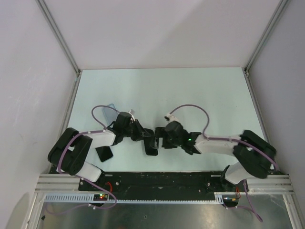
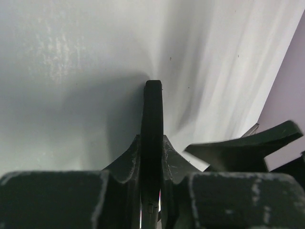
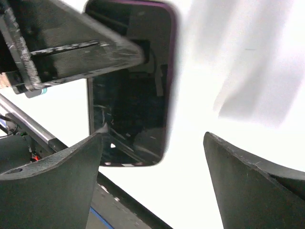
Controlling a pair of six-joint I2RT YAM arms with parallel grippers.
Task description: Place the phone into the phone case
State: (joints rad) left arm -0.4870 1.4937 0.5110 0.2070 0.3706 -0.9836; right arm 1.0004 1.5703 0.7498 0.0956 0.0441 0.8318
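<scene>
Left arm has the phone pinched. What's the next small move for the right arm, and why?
Probably ease the open right gripper forward and sideways until it straddles the phone. The left gripper is shut on it edge-on, and in the right wrist view it sits off-centre, beyond the gap, so closing now would likely miss.

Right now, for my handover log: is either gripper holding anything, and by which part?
The left gripper pinches the thin glossy black slab across its flat faces; the right gripper holds nothing.
</scene>
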